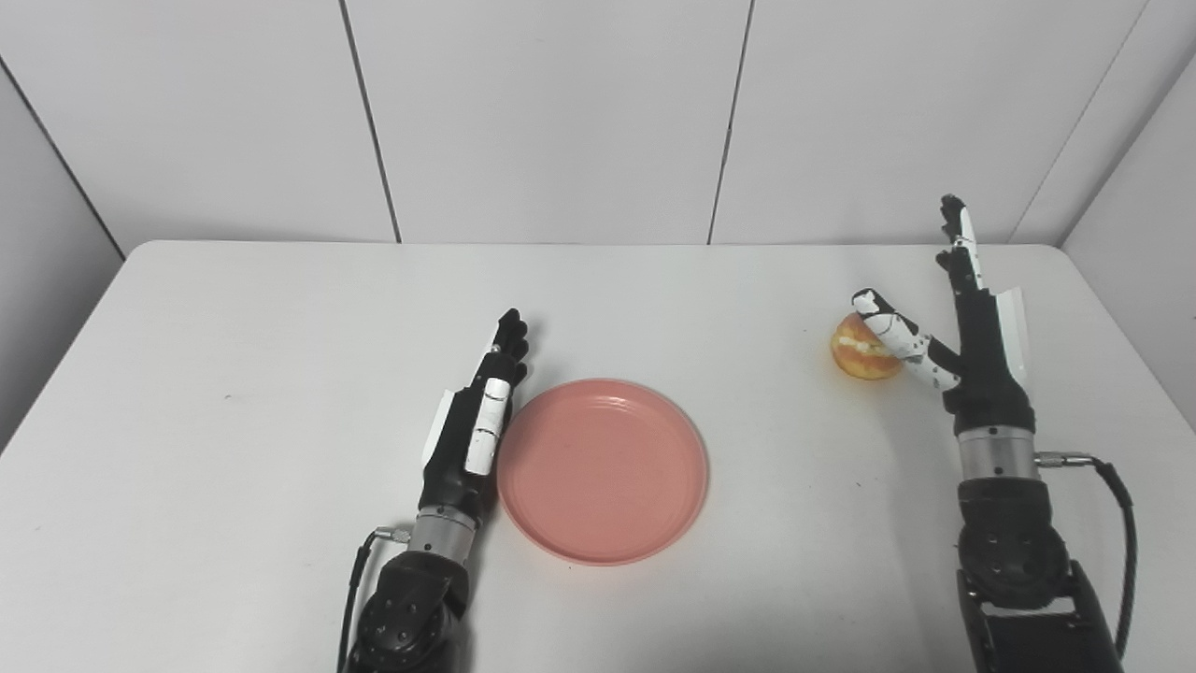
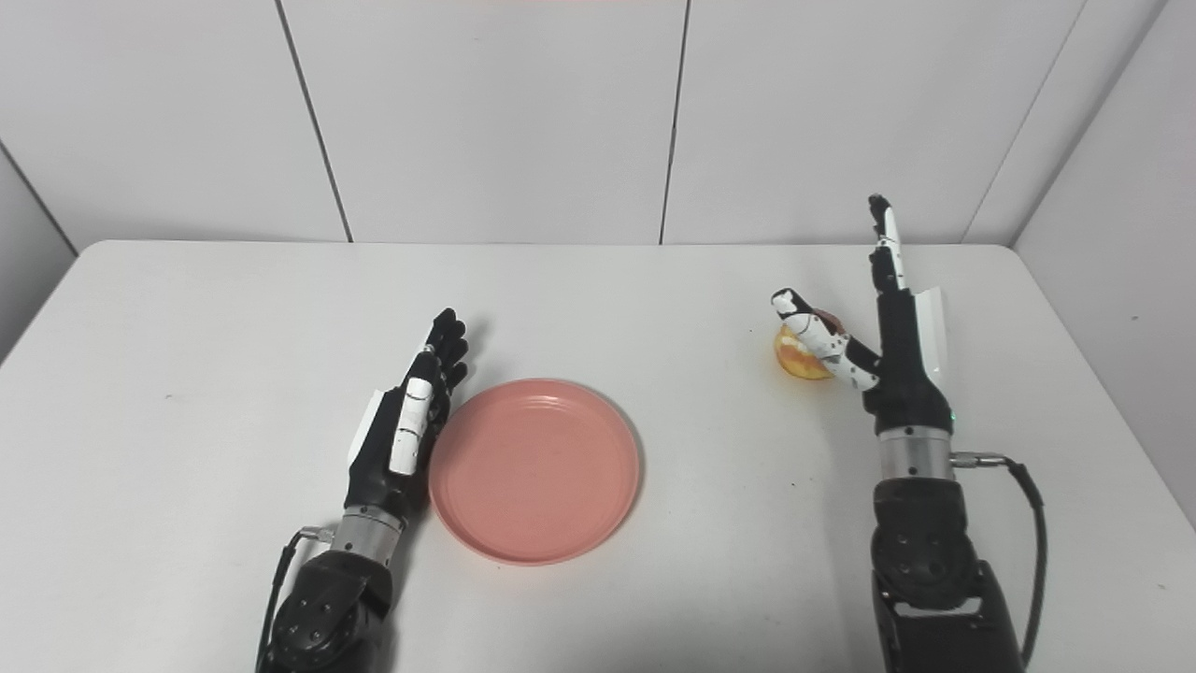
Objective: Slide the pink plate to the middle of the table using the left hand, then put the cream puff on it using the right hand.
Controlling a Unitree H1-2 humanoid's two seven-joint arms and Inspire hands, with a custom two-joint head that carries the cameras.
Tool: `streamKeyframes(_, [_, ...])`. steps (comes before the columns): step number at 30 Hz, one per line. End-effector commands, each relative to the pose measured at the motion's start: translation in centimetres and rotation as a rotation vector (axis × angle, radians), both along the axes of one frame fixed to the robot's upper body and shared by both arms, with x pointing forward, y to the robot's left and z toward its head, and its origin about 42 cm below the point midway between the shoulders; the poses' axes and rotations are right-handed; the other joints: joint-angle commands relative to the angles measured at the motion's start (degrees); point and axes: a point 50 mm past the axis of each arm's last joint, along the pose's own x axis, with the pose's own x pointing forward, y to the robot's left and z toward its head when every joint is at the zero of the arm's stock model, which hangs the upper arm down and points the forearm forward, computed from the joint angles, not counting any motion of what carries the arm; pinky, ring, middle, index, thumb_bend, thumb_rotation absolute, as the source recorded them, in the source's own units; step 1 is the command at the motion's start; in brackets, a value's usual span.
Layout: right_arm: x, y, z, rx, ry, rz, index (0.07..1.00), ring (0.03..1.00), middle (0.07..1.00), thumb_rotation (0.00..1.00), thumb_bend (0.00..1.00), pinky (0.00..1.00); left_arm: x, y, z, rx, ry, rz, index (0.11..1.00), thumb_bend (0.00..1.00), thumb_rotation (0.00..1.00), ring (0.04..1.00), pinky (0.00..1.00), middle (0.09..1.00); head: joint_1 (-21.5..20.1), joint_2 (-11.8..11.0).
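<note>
Pink plate (image 1: 603,469) lay flat on the white worktop (image 1: 234,374), a little toward six o'clock of the worktop's centre in the left eye view. Left hand (image 1: 476,416) stood edge-on at the plate's nine o'clock, fingers straight and together pointing to twelve, its side against the rim or just beside it; contact could not be confirmed. It grasped nothing, released. Cream puff (image 1: 861,351) sat well apart from the plate, toward two o'clock, near the worktop's right side. Right hand (image 1: 962,327) was spread wide, fingers up toward twelve, thumb angled to ten and crossing in front of the puff; whether the thumb touched it could not be told. Nothing was grasped there.

Right eye view gave the same layout from a shifted spot. Pink plate (image 2: 534,469) was bare, left hand (image 2: 406,421) flat along its nine o'clock rim. Cream puff (image 2: 799,355) showed partly behind the thumb of the right hand (image 2: 888,327), at that hand's nine o'clock. Grey wall panels (image 2: 486,112) stood behind the far edge at twelve.
</note>
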Motion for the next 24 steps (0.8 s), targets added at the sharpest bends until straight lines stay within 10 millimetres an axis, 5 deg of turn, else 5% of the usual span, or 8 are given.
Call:
streamKeyframes(1, [0.7,-0.7,2.0,-0.019,-0.048,-0.029,0.981,0.97,0.985,0.71,0.65,0.93,-3.1,1.1,-4.7,0.007,0.161,0.013,1.0,0.63,1.0,1.0,1.0,1.0,-0.1,-0.2])
streamKeyframes(24, [4.0,-2.2,1.1,-0.131,0.125,-0.117,0.95,0.897,0.95,0.4,0.71,0.79,-4.4,3.6,-4.1,-0.002,0.209,0.026,0.999,0.64,1.0,1.0,1.0,1.0,-2.9,0.2])
